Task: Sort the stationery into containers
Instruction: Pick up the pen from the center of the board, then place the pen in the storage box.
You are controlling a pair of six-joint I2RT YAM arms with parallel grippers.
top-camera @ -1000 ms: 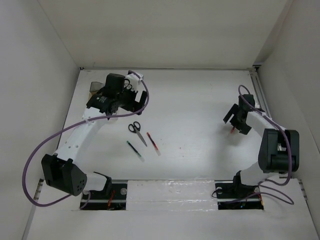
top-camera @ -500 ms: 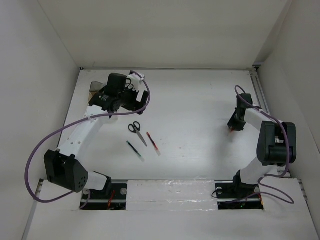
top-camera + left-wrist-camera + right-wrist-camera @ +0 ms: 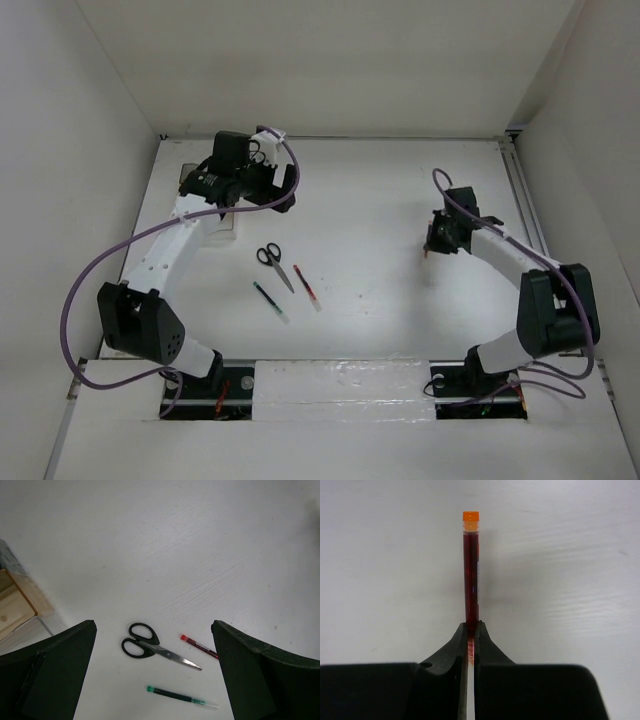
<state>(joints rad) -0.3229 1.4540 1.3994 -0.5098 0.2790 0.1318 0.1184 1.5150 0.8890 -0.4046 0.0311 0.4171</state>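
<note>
Translucent red, the orange-capped pen (image 3: pixel 470 570) sits pinched between the right gripper's (image 3: pixel 471 630) narrow black fingers. Left gripper (image 3: pixel 152 630) gapes wide over loop-handled scissors (image 3: pixel 150 645), slim red pen (image 3: pixel 198 646) and dark pen (image 3: pixel 180 697), beside the brown-floored box (image 3: pixel 15 605).

A robotics lab test cell. A bare white table (image 3: pixel 380 190) sits boxed in by plain white panels at the back (image 3: pixel 330 60), the left (image 3: pixel 60 150) and the right (image 3: pixel 590 130), like a small booth. Two white-and-black robot arms, the left arm (image 3: pixel 170 250) and the right arm (image 3: pixel 510 255), are bolted to a mounting strip (image 3: pixel 340 380) along the near edge. Purple cables (image 3: pixel 75 290) loop loosely from their bases up to their wrists.
</note>
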